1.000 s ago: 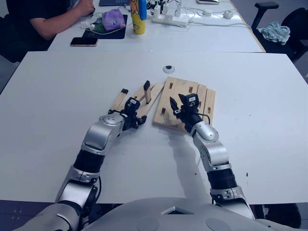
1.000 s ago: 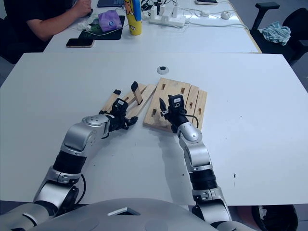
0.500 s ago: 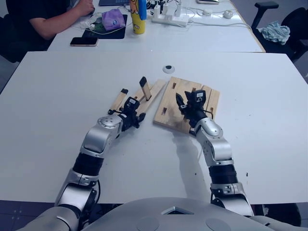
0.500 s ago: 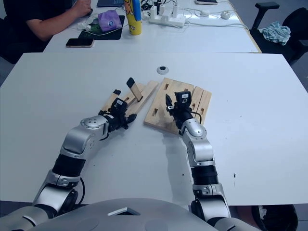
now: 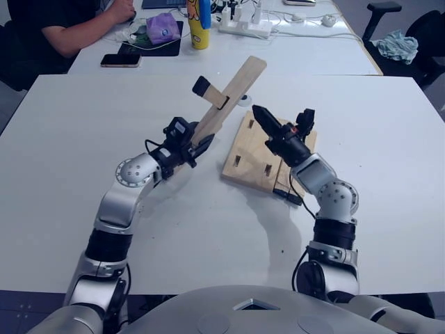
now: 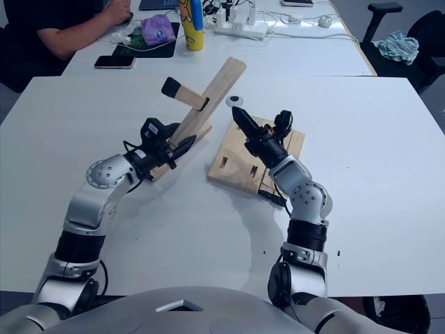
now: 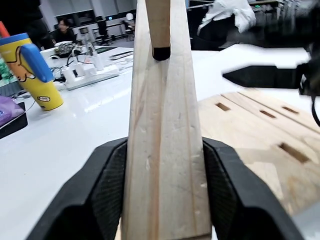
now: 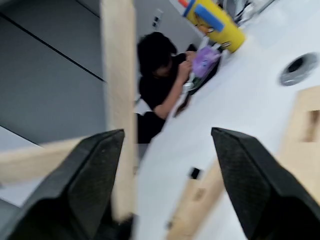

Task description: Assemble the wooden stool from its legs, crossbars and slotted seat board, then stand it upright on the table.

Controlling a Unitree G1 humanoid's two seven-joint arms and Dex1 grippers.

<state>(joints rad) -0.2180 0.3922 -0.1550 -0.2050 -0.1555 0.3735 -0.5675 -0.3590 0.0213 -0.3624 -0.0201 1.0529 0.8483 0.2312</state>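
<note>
My left gripper (image 5: 189, 145) is shut on the lower end of a long wooden leg board (image 5: 233, 94). The board slants up and away over the table, and a short black-tipped crossbar (image 5: 208, 92) sticks out of it. In the left wrist view the fingers (image 7: 107, 192) clamp both edges of the board (image 7: 162, 125). The slotted seat board (image 5: 250, 163) lies flat on the table. My right gripper (image 5: 284, 122) hovers open above its far half, close beside the raised board and holding nothing. Another wooden piece (image 6: 161, 169) lies on the table under my left gripper.
A round grommet (image 6: 235, 101) sits in the table just beyond the seat board. On the far table are a yellow bottle (image 5: 200, 24), a phone (image 5: 120, 60) and a power strip (image 5: 245, 28). Wide bare tabletop lies to either side and in front.
My left gripper has lifted the leg board off the table and tilted it steeply upward. My right gripper has risen from the seat board and turned toward the raised board.
</note>
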